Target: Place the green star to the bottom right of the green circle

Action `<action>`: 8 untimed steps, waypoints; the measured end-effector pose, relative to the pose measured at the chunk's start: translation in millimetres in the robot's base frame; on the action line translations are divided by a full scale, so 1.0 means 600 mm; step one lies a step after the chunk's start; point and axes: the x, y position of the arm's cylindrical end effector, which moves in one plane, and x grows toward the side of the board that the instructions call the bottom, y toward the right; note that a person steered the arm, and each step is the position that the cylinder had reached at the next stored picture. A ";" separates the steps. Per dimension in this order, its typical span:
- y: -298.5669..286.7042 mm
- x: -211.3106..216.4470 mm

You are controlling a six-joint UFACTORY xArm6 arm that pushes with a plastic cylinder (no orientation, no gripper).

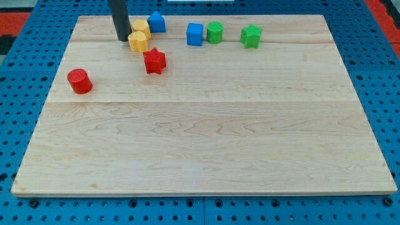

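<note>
2 green blocks: green star (251, 35), green circle (215, 32)

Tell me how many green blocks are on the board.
2. The green circle stands beside the blue cube, near the view's top. The green star is apart, to the circle's right. None seems hidden.

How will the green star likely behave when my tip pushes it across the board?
The green star looks squat and flat-bottomed, so it should slide rather than tip or roll. Its points may make it spin under an off-centre push. My tip is far off at the view's left.
</note>
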 end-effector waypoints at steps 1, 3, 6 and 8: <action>-0.053 0.045; 0.090 0.052; 0.387 0.029; 0.417 -0.014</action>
